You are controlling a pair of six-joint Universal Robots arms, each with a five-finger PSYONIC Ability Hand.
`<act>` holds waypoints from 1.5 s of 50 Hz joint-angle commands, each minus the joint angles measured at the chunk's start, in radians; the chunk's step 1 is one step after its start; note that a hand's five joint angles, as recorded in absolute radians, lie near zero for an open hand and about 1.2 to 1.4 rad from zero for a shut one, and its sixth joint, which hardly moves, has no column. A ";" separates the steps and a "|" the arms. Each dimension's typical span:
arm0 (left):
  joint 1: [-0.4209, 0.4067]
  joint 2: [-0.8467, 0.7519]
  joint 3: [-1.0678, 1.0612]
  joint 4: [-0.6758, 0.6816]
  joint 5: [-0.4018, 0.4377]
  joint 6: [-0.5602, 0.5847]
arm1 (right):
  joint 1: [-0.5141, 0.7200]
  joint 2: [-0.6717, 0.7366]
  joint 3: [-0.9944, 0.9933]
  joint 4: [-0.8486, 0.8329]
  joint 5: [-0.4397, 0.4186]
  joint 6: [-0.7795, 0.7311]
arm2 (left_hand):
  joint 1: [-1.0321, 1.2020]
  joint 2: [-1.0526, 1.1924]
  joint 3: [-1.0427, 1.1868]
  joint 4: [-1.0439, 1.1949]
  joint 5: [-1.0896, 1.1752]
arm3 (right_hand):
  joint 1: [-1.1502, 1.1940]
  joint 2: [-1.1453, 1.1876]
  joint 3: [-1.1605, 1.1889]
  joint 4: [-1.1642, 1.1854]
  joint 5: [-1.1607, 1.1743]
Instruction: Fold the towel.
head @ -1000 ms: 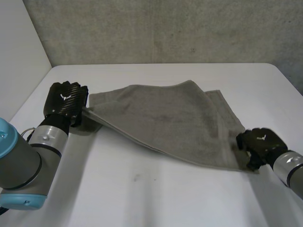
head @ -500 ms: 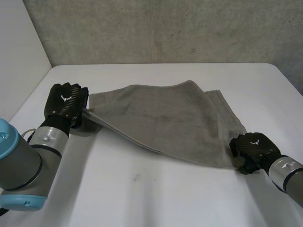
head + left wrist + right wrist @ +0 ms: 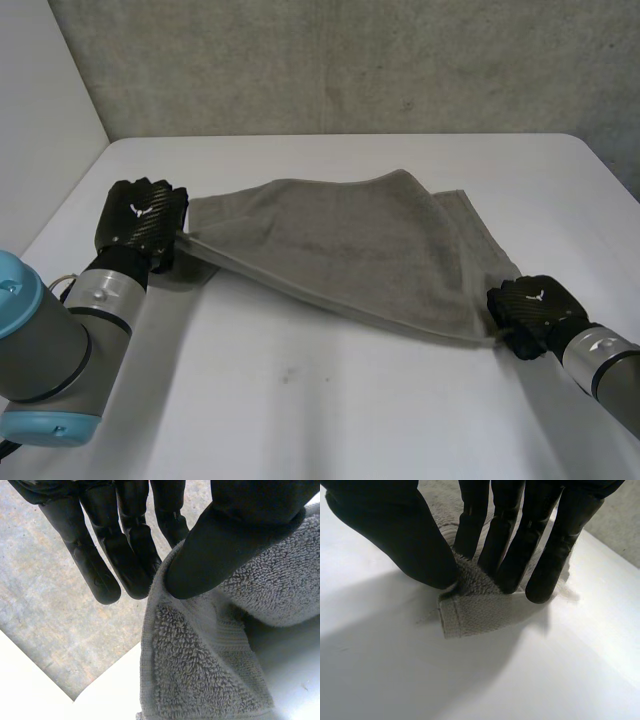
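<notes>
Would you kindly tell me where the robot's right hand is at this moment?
In the head view, the right hand is at the right side of the table, towards its near edge, pinching the near right corner of the towel.

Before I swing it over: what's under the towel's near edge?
Bare table shows just under the near edge of the towel, which the left hand and right hand pinch at its corners. Farther back the cloth hides whatever lies beneath.

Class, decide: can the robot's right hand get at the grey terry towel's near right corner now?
Likely yes: the right hand pinches that corner of the grey terry towel, with nothing between.
</notes>
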 commanded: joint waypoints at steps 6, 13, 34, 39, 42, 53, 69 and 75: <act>0.000 0.001 0.001 0.000 -0.002 0.003 | 0.003 0.015 -0.042 -0.036 0.050 0.004 | 0.211 0.178 0.180 0.179 0.193 | 0.451 0.219 0.219 0.208 0.256; -0.005 0.015 -0.002 -0.038 -0.005 0.029 | 0.004 -0.077 -0.034 0.007 0.119 -0.001 | 0.211 0.178 0.180 0.179 0.193 | 0.451 0.219 0.219 0.208 0.256; -0.014 0.348 -0.196 -0.643 -0.002 0.281 | -0.091 -0.399 -0.035 0.774 0.140 -0.455 | 0.211 0.178 0.180 0.179 0.193 | 0.451 0.219 0.219 0.208 0.256; -0.028 0.356 -0.204 -0.621 -0.002 0.284 | -0.111 -0.421 -0.035 0.793 0.125 -0.470 | 0.211 0.178 0.180 0.179 0.193 | 0.451 0.219 0.219 0.208 0.256; -0.031 0.322 -0.184 -0.575 -0.002 0.284 | -0.108 -0.409 -0.043 0.768 0.108 -0.469 | 0.211 0.178 0.180 0.179 0.193 | 0.451 0.219 0.219 0.208 0.256; -0.034 -0.067 0.094 -0.338 -0.002 0.299 | -0.019 -0.152 -0.233 0.549 0.134 -0.340 | 0.211 0.178 0.180 0.179 0.193 | 0.451 0.219 0.219 0.208 0.256; -0.037 -0.491 0.597 -0.256 -0.002 0.297 | 0.177 0.304 -0.739 0.244 0.272 -0.210 | 0.211 0.178 0.180 0.179 0.193 | 0.451 0.219 0.219 0.208 0.256; -0.037 -0.617 0.767 -0.244 -0.008 0.299 | 0.184 0.394 -0.833 0.176 0.302 -0.216 | 0.211 0.178 0.180 0.179 0.193 | 0.451 0.219 0.219 0.208 0.256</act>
